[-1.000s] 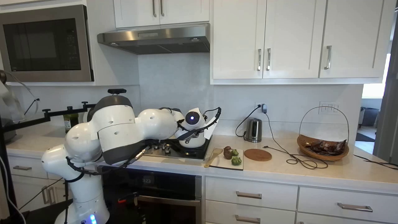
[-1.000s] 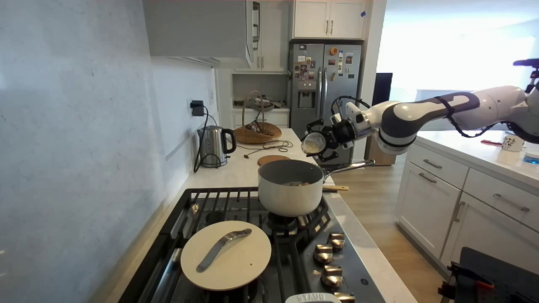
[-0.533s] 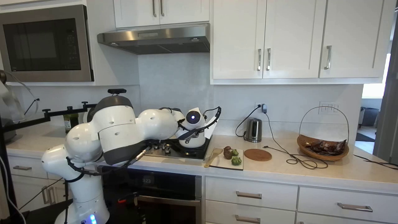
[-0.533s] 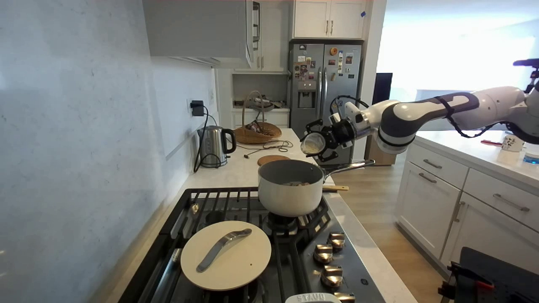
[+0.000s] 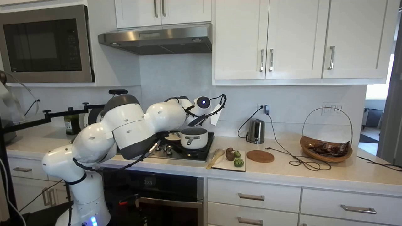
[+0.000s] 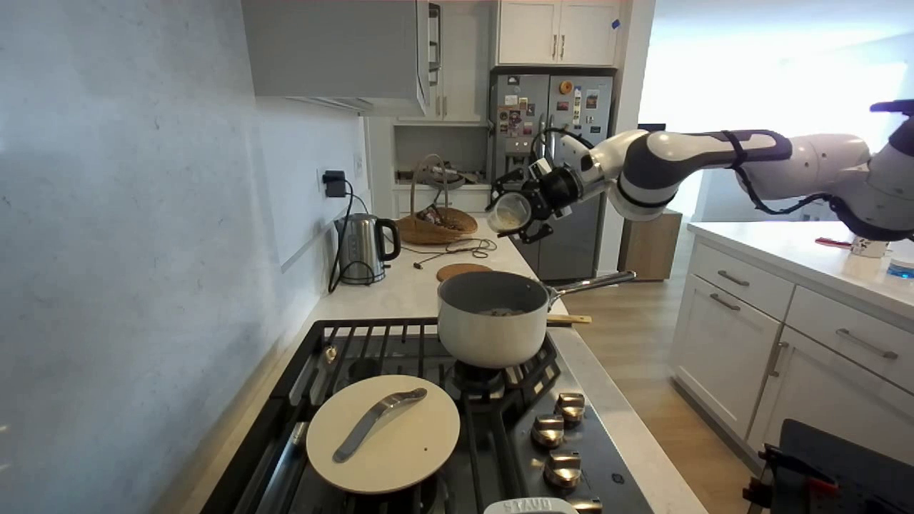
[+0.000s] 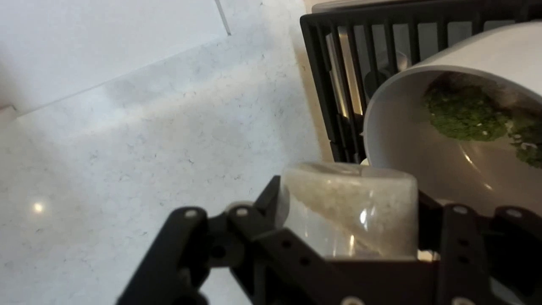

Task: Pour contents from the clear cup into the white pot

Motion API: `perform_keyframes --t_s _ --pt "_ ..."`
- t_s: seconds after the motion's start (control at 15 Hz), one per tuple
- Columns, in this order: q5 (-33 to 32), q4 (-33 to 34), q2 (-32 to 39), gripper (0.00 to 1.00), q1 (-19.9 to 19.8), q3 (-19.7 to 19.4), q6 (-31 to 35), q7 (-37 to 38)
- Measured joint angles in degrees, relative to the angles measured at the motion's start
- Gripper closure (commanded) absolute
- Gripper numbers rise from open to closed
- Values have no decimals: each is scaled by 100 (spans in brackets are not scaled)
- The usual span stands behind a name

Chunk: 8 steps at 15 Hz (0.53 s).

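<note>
Though blurred, cup (image 7: 347, 216) seemingly holds grain (image 7: 360, 199).

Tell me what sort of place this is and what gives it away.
A kitchen, most likely in someone's home: a cooktop with a white pot on it, a built-in microwave and a two-door refrigerator all point that way.

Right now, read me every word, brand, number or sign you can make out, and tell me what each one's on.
"3:23", on the oven display.
"STAUB", on the pale handle at the bottom edge of an exterior view; last letter blurred.
Too small to read: the bottle label, fridge papers and cooktop mark.
</note>
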Motion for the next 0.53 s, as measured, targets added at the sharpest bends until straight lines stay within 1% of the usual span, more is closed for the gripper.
perform_keyframes --t_s 0.27,0.4,0.53 --pt "8 830 -13 65 741 -186 -496 -137" --pt "-2 1128 -46 65 1059 -341 -618 -373" --pt "-20 1314 -137 65 1271 -474 -703 -742"
